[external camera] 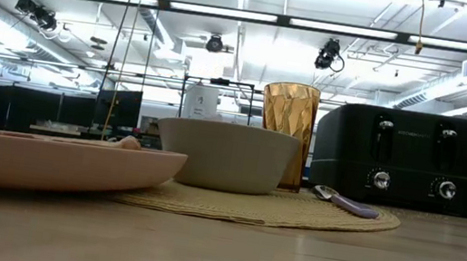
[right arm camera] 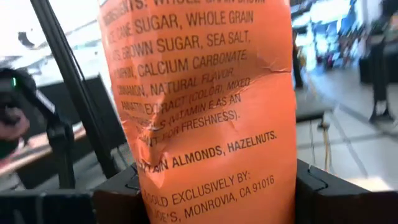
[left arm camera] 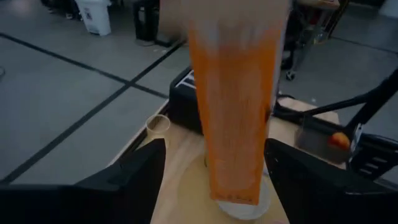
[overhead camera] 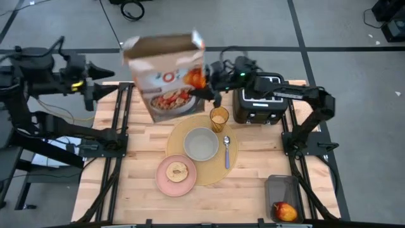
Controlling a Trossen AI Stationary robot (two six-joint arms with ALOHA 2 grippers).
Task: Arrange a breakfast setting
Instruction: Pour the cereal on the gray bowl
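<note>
The orange cereal box hangs high over the table's far side, held by my right gripper, which is shut on it. My left gripper is open at the far left and faces the box's narrow side without touching it. On the round tan placemat rest the grey bowl, the amber tumbler and the blue-handled spoon. The pink plate with the bagel half overlaps the mat's near left edge. The red apple lies at the near right. My right gripper pinches the box between its two fingers, one on each broad face, across the creased narrow orange side panel. The fingers come level from the table's right. The box is lifted clear of the table, its open top toward the far side.
The black toaster stands at the far right under my right arm. A dark tray at the near right holds the apple. Bare wood shows at the table's left and along the near edge.
</note>
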